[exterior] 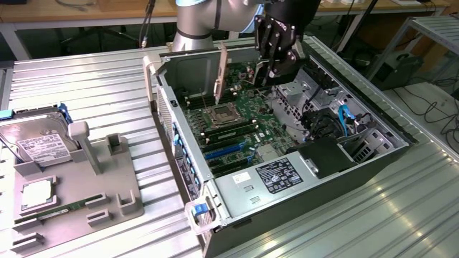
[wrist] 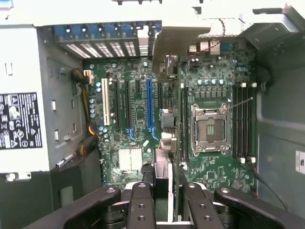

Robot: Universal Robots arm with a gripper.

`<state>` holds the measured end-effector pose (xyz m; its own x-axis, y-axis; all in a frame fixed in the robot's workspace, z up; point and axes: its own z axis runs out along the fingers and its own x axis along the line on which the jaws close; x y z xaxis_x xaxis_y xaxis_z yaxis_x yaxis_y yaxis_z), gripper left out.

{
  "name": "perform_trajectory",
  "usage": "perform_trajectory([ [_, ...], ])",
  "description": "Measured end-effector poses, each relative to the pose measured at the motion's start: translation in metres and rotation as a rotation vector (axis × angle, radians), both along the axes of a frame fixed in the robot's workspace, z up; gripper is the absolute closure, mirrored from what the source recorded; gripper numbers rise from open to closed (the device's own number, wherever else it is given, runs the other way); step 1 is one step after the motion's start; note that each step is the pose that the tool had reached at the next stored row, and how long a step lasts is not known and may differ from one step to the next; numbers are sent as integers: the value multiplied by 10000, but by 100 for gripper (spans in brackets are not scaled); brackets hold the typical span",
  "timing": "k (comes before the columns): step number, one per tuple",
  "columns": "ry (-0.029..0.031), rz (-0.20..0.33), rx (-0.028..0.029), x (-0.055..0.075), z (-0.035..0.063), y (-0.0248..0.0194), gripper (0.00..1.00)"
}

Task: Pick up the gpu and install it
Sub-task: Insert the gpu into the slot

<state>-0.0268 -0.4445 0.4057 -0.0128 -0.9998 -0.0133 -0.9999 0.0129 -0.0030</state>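
Note:
My gripper (exterior: 264,72) hangs over the far end of the open computer case (exterior: 237,207), shut on the gpu (exterior: 220,75). The card stands on edge above the motherboard (exterior: 240,126), its long silver bracket pointing down towards the board. In the wrist view the black fingers (wrist: 141,200) clamp the gpu (wrist: 164,167) edge-on, and its silver bracket (wrist: 176,40) reaches towards the case's rear wall. The card sits just beside the long blue slot (wrist: 150,105), between that slot and the CPU socket (wrist: 209,128). Whether it touches the board I cannot tell.
On the exterior view's left, a grey fixture (exterior: 79,183) carries a silver hard drive (exterior: 40,142), a square chip (exterior: 36,194) and a narrow green memory stick (exterior: 54,212). Inside the case are blue cables (exterior: 348,121), a black power supply (exterior: 326,156) and drive cages.

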Motion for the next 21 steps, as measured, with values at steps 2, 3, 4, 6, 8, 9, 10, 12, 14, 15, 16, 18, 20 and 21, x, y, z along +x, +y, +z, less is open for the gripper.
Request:
perform_trajectory([
  [2,0,83,0,0,-4,0,72],
  [3,0,111,2,0,-6,0,72],
  [4,-1,126,2,0,-8,0,72],
  [6,0,133,2,0,-12,0,72],
  [8,3,134,2,0,-20,0,72],
  [9,4,133,2,0,-26,0,72],
  [10,4,134,3,0,-36,0,72],
  [12,5,134,2,0,-51,0,72],
  [14,4,134,2,0,-62,0,72],
  [15,5,133,2,0,-68,0,72],
  [16,5,134,2,0,-73,0,72],
  [18,5,133,2,0,-83,0,72],
  [20,5,133,2,0,-93,0,72],
  [21,5,134,2,0,-98,0,72],
])
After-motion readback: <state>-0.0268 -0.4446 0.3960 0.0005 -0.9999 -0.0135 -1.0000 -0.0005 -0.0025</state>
